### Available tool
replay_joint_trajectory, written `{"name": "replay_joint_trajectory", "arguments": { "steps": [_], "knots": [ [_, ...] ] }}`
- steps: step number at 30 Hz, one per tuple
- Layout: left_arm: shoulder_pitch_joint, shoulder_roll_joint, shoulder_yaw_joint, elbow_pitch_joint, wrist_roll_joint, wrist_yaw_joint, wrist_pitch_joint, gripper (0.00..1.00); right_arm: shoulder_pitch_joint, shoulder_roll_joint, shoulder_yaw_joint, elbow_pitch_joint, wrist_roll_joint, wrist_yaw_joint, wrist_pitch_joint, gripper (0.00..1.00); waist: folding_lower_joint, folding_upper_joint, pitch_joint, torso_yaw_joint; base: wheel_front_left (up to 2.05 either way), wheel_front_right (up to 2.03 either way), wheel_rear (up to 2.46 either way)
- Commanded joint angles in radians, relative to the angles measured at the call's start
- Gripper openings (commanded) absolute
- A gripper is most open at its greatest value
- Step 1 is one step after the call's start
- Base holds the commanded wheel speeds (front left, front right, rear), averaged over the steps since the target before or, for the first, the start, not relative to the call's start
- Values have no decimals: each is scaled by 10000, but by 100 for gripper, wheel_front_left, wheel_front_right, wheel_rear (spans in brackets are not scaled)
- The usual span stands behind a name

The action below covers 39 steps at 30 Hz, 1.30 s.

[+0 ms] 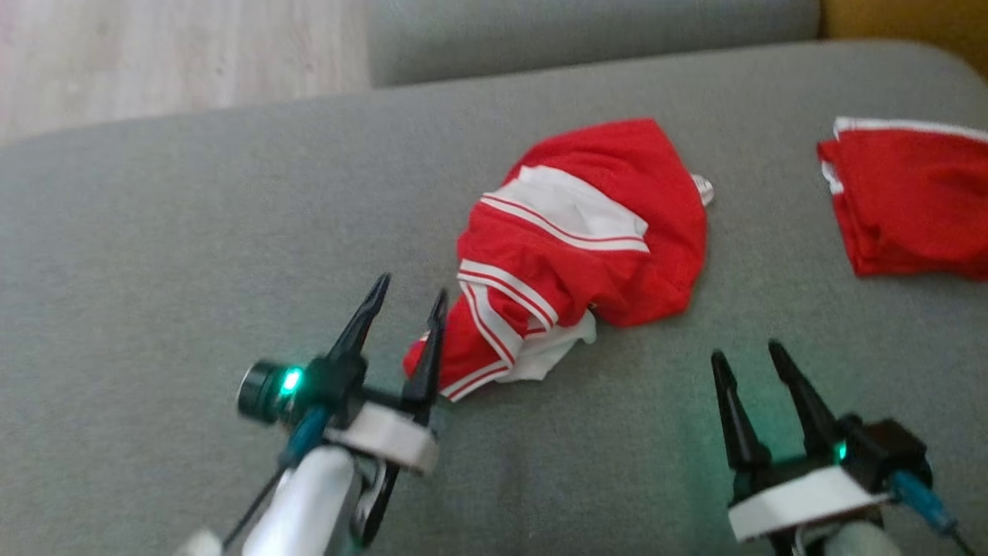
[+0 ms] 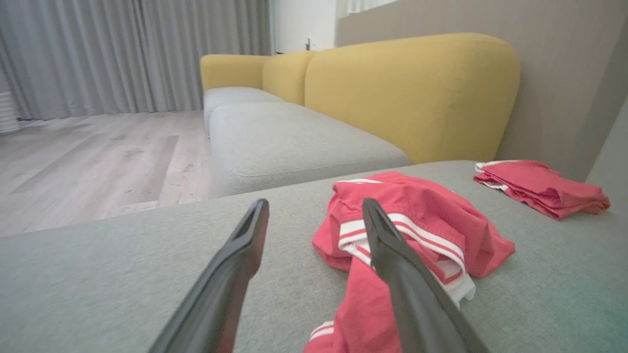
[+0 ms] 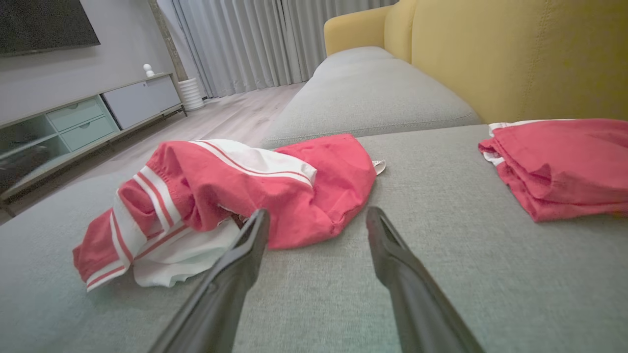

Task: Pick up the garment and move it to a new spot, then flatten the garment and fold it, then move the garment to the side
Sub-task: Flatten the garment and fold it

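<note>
Ahead of both jaws, the crumpled garment (image 1: 587, 232) is lying in a heap on the grey sofa cushion (image 1: 154, 232). It is red with white stripes, and its striped tail is trailing toward the left jaws.

The left jaws are standing wide apart and holding nothing. Their inner finger (image 1: 426, 363) is overlapping the garment's near tail, but I cannot tell whether they are touching.

The right jaws are likewise standing released and empty, hovering short of the heap with bare cushion between.

Beyond and outboard of the right jaws, a second red garment (image 1: 911, 201) is sitting folded, probably finished and parked aside.

Judgement: the pick-up is not yet begun. Both arms are flanking the heap, presumably so each can be taking one edge. Loose fabric is likely to be sagging once lifted.
</note>
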Motion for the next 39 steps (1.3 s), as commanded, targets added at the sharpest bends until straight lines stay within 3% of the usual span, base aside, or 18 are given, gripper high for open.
{"name": "replay_joint_trajectory", "arguments": {
  "steps": [1,10,15,16,17,24,30,35,39],
  "knots": [
    [-1089,-37,-130,440,-248,-88,-54,100,-609,-216,300,-371,74,-7,-55,100,-4,0,723,-580,0,0,0],
    [-2999,-37,-1382,2786,-1897,-24,367,100,-1060,-245,440,-317,206,-7,-55,100,-4,0,1229,-1352,0,0,0],
    [-3612,-37,-1653,3732,-2077,128,183,98,-1194,-111,466,-265,259,-7,-55,100,-4,0,1283,-1800,0,0,0],
    [-3712,-37,-1679,3862,-2058,121,131,44,-1206,-85,456,-257,263,-7,-55,100,-4,0,1273,-1873,0,0,0],
    [-3810,-36,-1692,3956,-2019,107,75,0,-1217,-56,450,-250,267,-7,-55,100,-4,0,1260,-1949,0,0,0],
    [-4510,87,-2030,3649,-1205,-77,-88,0,-1149,177,467,-132,265,-7,-55,100,-4,0,762,-2535,0,0,0],
    [-5845,254,-2568,2866,-465,-657,-92,0,-1059,319,562,-116,276,-7,-55,100,-4,0,215,-3004,0,0,0],
    [-7561,313,-2497,2498,-747,-1033,4,0,-888,372,465,-148,259,-7,-55,100,-4,0,-133,-3046,0,0,0],
    [-8792,472,-2208,2279,-1288,-1145,91,0,-592,395,276,-175,277,-7,-55,100,-4,0,-379,-2693,0,0,0]
  ]
}}
